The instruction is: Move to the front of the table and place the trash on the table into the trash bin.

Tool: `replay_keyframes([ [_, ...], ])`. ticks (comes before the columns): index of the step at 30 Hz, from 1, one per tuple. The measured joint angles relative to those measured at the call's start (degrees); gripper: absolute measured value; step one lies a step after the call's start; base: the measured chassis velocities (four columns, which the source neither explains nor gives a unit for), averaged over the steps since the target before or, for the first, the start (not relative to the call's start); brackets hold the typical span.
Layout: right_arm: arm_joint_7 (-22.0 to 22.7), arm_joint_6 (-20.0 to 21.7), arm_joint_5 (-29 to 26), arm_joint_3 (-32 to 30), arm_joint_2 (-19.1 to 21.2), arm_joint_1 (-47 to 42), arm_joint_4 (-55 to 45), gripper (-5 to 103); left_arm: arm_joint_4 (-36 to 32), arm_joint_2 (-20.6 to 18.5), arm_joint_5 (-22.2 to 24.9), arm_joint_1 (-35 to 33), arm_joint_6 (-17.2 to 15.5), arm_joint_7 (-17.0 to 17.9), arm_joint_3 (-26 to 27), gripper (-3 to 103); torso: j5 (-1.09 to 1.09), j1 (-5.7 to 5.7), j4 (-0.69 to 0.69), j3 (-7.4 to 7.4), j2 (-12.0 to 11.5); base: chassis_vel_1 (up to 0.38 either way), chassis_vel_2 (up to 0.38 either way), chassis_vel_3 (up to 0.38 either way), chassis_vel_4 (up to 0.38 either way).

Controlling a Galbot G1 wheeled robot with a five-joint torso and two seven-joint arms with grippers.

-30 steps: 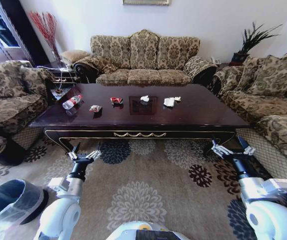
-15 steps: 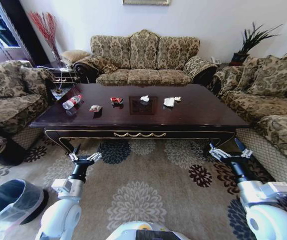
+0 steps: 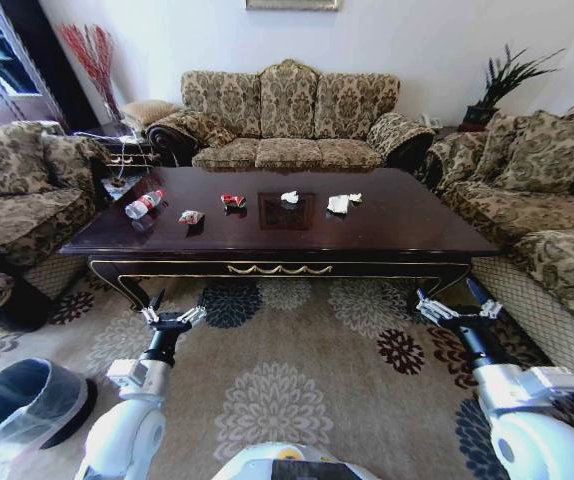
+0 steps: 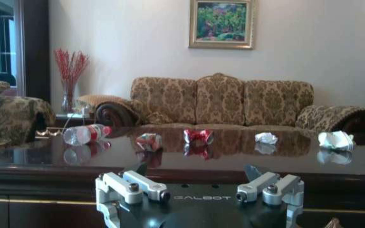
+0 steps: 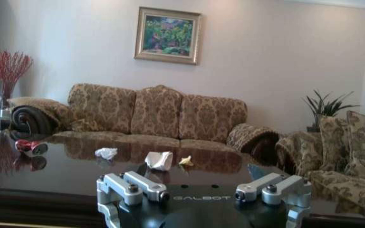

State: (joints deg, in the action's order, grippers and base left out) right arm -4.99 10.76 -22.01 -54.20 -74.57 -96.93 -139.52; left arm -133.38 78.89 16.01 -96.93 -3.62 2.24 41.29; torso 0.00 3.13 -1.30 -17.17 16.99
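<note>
On the table point(image 3: 407, 225) lie the trash pieces: a bottle point(image 3: 144, 204) near its left end, a wrapper, a crushed can and tissues point(image 3: 338, 203) toward the middle. Before the table's front edge, the left gripper point(image 3: 174, 318) and right gripper point(image 3: 457, 309) hover over the carpet, fingers spread, holding nothing. Left of the table's front stands the trash bin point(image 3: 22, 403).

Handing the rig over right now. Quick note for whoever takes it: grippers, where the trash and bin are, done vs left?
Left gripper: open, empty, low over the carpet before the table.
Right gripper: open, empty, low near the table's right front corner.
On the table: bottle at the left end, a red-and-white wrapper, a crushed red can, tissues toward the middle.
Trash bin: on the floor at the robot's left.
Done: robot faces the table's front.
Left: all the trash, nothing binned that I can see.
</note>
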Motion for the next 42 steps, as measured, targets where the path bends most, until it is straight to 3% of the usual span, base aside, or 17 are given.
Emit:
replay_keyframes([
  [12, -0.7, 0.5, 1.8, 1.1, 0.5, 0.2, -0.1, 100, -0.2, 1.0, -0.2, -0.1, 0.5, -0.3, 0.3, 100, 0.00, 0.00, 0.00, 0.00, 0.0, 0.109, 0.106, -0.101, -0.106],
  [42, -3.1, -0.5, 4.7, 2.3, -0.5, -0.4, 1.7, 100, 4.4, 1.0, 0.3, 1.0, 1.6, -0.9, 0.7, 100, -0.02, 0.00, 0.01, 0.00, 0.0, 0.230, 0.235, -0.241, -0.222],
])
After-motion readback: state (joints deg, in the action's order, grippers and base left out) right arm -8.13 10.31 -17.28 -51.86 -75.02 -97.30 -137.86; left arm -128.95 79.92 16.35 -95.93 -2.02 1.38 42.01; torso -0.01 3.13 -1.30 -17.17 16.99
